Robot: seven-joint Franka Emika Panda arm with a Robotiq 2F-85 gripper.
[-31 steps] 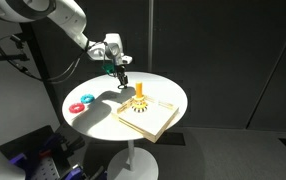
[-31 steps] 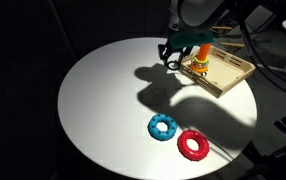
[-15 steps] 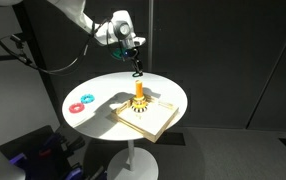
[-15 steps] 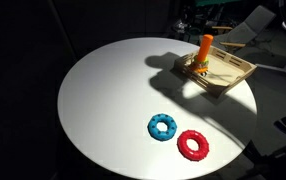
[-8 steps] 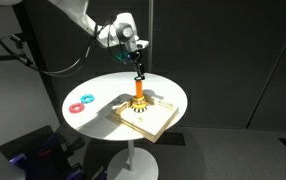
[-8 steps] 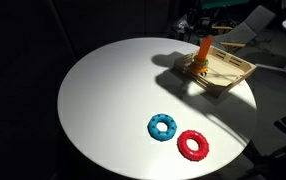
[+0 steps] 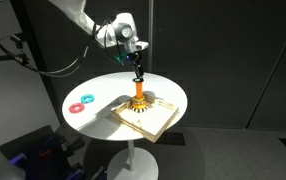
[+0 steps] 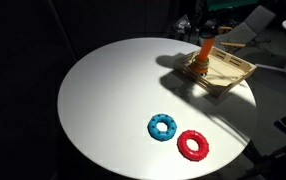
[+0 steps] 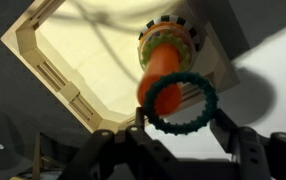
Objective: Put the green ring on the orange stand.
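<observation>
In the wrist view my gripper [image 9: 179,124] is shut on the green ring [image 9: 180,104], a thin teal ribbed ring held between the two fingers. Right behind it the orange stand [image 9: 163,60] points up at the camera, its peg tip overlapping the ring's left side and its ribbed base on the tan board [image 9: 83,60]. In an exterior view the gripper [image 7: 138,76] hangs just above the stand's peg [image 7: 139,95]. In the other exterior view the peg [image 8: 206,48] shows at the top right; the gripper is mostly out of frame there.
A blue ring [image 8: 163,127] and a red ring [image 8: 193,145] lie on the round white table [image 8: 103,100], far from the board. They also show in an exterior view [image 7: 86,99] near the table's edge. The tan board [image 7: 148,115] has raised rims.
My gripper carried the green ring from beside the board up and over to above the stand, then came down a little toward the peg. The blue and red rings have not moved.
</observation>
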